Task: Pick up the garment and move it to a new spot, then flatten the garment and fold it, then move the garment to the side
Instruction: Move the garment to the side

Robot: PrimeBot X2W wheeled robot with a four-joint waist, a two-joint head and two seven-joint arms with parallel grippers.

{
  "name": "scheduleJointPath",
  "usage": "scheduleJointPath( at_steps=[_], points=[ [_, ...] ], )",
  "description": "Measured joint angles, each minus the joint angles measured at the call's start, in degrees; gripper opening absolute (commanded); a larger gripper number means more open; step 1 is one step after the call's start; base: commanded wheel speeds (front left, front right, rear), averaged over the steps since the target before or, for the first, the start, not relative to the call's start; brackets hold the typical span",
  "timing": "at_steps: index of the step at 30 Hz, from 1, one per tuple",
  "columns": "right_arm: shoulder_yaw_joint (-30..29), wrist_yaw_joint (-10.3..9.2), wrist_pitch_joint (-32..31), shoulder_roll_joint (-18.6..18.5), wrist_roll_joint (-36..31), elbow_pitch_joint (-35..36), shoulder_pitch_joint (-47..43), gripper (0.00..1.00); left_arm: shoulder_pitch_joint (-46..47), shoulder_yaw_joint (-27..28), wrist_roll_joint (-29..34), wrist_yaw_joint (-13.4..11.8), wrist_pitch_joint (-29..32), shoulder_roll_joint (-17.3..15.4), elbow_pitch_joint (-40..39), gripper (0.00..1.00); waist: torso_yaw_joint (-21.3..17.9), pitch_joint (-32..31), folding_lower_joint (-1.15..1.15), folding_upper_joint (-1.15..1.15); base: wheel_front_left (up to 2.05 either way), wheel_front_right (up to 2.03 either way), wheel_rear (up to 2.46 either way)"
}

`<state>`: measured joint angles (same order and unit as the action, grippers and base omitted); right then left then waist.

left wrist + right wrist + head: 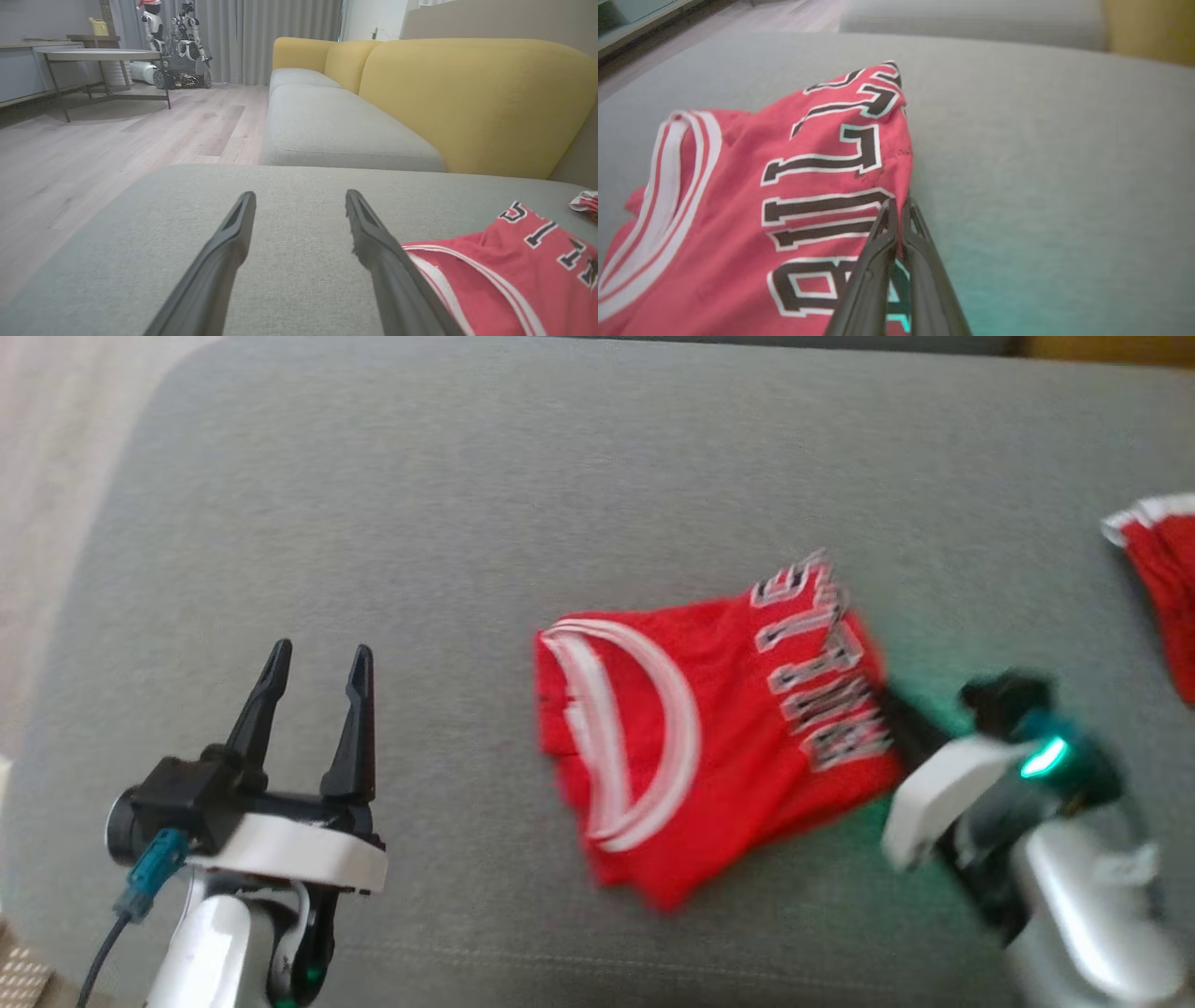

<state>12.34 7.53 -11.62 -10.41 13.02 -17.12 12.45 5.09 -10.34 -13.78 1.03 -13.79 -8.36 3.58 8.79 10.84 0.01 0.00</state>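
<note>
Grey fabric sofa cushion [467,476] carries the folded red jersey [709,747] with white trim and lettering. Right gripper [899,205] clenched on jersey's lettered edge, likely to drag it aside; left gripper [321,653] released, idle well left of jersey.

Red garment [738,756] with white-striped trim and black white-edged lettering, grey sofa cushion [448,495], mustard-yellow backrest [472,102], pale wood-grain floor [93,154]

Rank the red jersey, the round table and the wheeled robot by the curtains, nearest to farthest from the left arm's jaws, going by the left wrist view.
1. Red jersey, lying on the grey cushion just to the right.
2. Round table, across the wood floor, upper left.
3. Wheeled robot, beyond the table, against the curtains.
</note>
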Motion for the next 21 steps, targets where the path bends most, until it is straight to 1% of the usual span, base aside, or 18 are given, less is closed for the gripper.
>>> scheduleJointPath(
  at_steps=[5,7,11,14,15,16,21],
  points=[
    [-3.71,0.0,-0.59,-4.68,-0.26,1.7,5.49,0.0,1.63,-0.21,0.01,0.07,-0.01,-0.03,-0.48,1.0,-3.83,1.15,0.0,0.0,0.0,0.0,0.0],
    [-5.76,0.0,-1.05,-6.2,-0.44,1.98,7.55,0.0,2.59,-0.36,0.01,0.47,-0.08,-0.05,-0.71,1.0,-5.2,1.82,0.0,0.0,0.0,0.0,0.0],
    [-10.1,0.0,-1.35,-9.32,-0.42,1.58,11.71,0.0,3.58,-0.66,0.01,0.53,-0.18,-0.26,-1.48,1.0,-7.59,3.5,0.0,0.0,0.0,0.0,0.0],
    [-12.93,0.0,-1.1,-10.79,0.33,-0.16,15.47,0.0,3.88,-1.08,0.1,0.58,-0.07,-0.6,-1.71,1.0,-9.06,5.17,0.0,0.0,0.0,0.0,0.0],
    [-12.93,0.0,-1.1,-10.79,0.33,-0.16,15.47,0.0,3.88,-1.08,0.1,0.58,-0.07,-0.6,-1.71,1.0,-9.06,5.17,0.0,0.0,0.0,0.0,0.0],
    [-14.34,0.0,-0.89,-11.71,0.67,-2.29,18.48,0.0,4.66,-1.59,0.1,0.97,0.18,-0.87,-1.74,1.0,-9.87,6.47,0.01,0.0,0.0,0.0,0.0],
    [-17.9,0.0,1.15,-13.25,0.67,-7.59,25.84,0.0,7.39,-1.87,0.52,1.56,0.6,-1.7,-2.4,1.0,-11.47,9.68,0.01,0.0,0.0,0.0,0.0]
  ],
)
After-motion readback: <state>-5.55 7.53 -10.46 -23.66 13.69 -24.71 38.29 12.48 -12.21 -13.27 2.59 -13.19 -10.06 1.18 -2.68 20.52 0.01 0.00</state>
